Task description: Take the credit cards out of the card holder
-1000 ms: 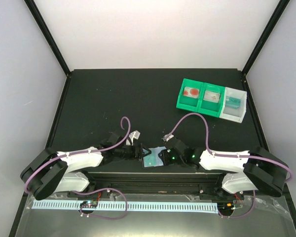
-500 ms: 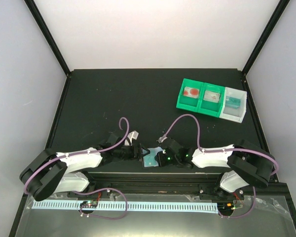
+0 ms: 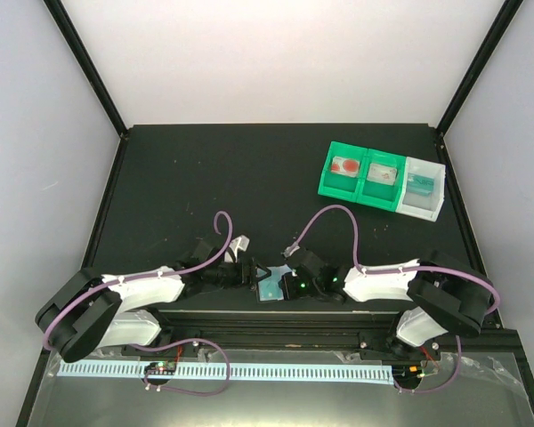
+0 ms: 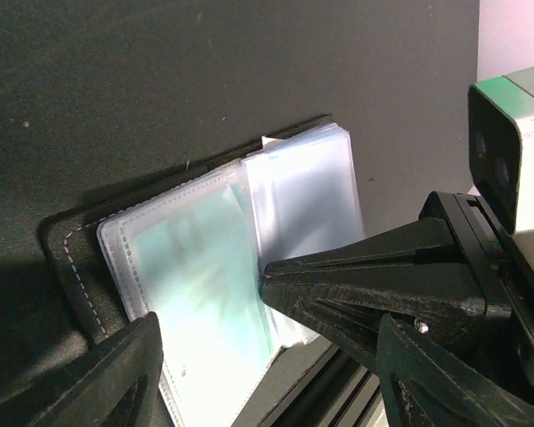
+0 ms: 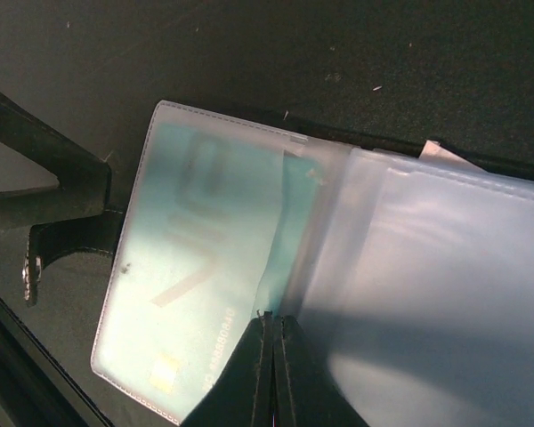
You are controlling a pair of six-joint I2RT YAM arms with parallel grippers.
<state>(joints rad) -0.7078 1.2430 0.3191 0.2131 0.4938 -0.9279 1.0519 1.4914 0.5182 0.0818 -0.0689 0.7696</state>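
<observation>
Black table (image 3: 205,178) under white walls, and the card holder (image 3: 274,286) lies open at its near edge, between your two arms. Its clear sleeves are fanned out, and a teal credit card (image 5: 205,258) sits inside the sleeve on top.

Your right gripper (image 5: 272,322) has just brought its jaws together, tip to tip, at that sleeve's inner edge by the fold. I cannot tell whether they nip the card, only the film, or nothing. If it is the card, you are set to draw it out; no card is out yet.

Your left gripper (image 3: 249,270) has its jaws wide open, straddling the holder's outer side without clamping it.

Against a second ago, your right arm has folded in toward the holder, elbow pulled left. Far right, the green-and-white tray (image 3: 356,199) is unmoved.
</observation>
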